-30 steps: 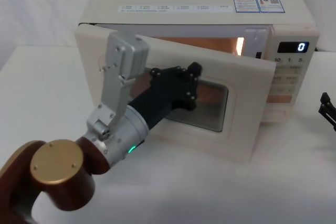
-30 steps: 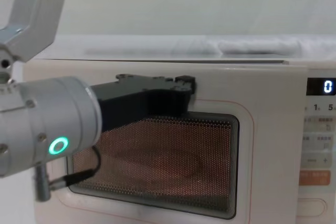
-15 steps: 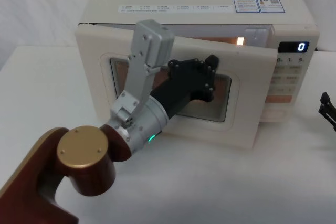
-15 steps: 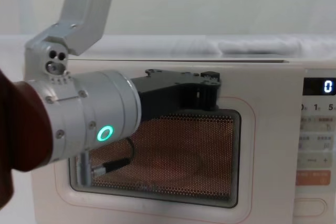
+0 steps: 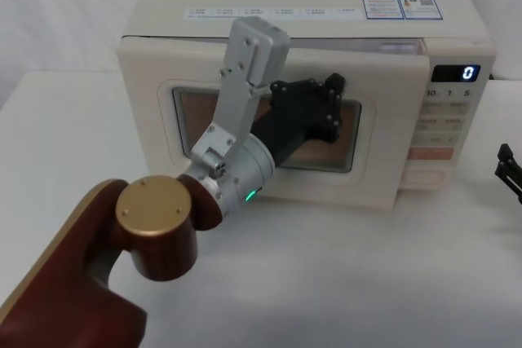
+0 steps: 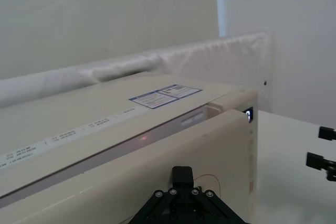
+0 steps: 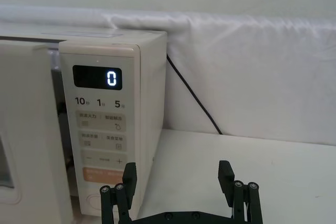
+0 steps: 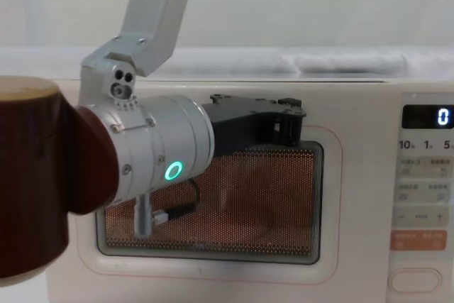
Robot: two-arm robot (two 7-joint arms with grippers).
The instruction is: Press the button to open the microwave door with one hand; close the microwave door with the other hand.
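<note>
The left gripper (image 5: 330, 103) presses against the microwave door (image 5: 383, 152), which stands slightly ajar; whether its fingers are open or closed cannot be told. The right gripper (image 7: 178, 182) hangs open right of the microwave (image 7: 113, 129).

display (image 7: 97, 77) "0", keypad (image 7: 100, 101) "10, 1, 5"
</note>
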